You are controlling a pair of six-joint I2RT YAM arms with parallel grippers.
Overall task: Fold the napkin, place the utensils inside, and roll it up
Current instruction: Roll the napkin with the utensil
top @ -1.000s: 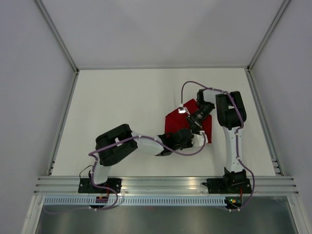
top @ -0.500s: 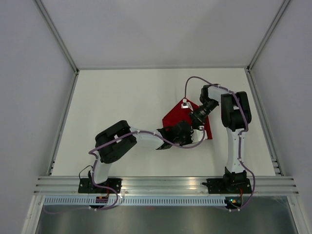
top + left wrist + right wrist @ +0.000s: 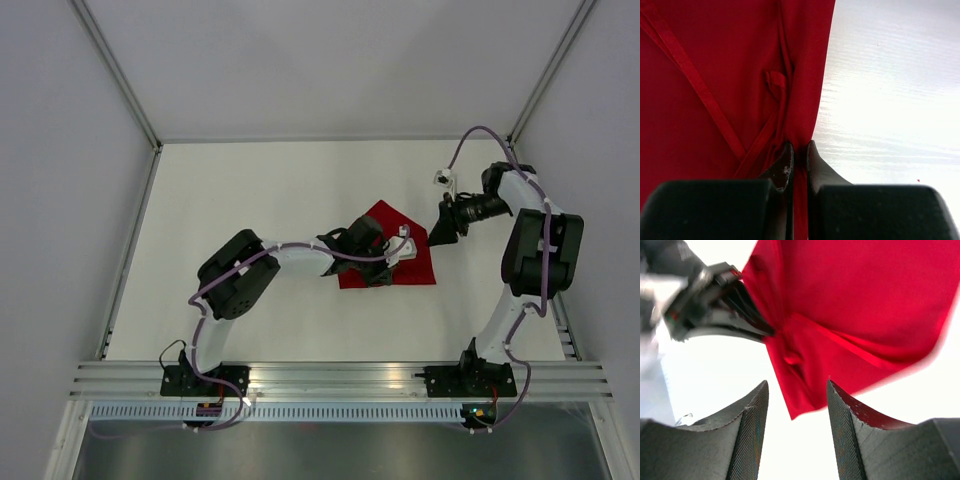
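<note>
Red cloth is bunching in the left gripper (image 3: 799, 150), whose fingers (image 3: 816, 167) are pressing tightly together on a narrow fold at the edge of the napkin (image 3: 384, 216). The left arm (image 3: 285, 255) is reaching across from its base toward the right half of the white table (image 3: 250, 200).

The napkin is lying folded on the tabletop, right of centre. One corner is pointing away from the arms and its longest edge is facing the near side. In the overhead view the left gripper is sitting over the napkin's near edge.

Seen from the left wrist, a raised hem (image 3: 705, 95) is crossing the cloth diagonally. A small crease (image 3: 774, 80) is puckering just above the pinched fold, with bare table showing right beside that edge.

The right gripper (image 3: 441, 228) is hovering just off the napkin's right side, apart from the cloth, its jaws standing wide with nothing between them. From the right wrist, its two dark fingers are framing the nearest corner of the napkin. The left gripper is appearing blurred at upper left of that view, gripping the cloth where wrinkles are fanning out from the pinch. The right arm (image 3: 530, 260) is bending back along the table's right edge.
</note>
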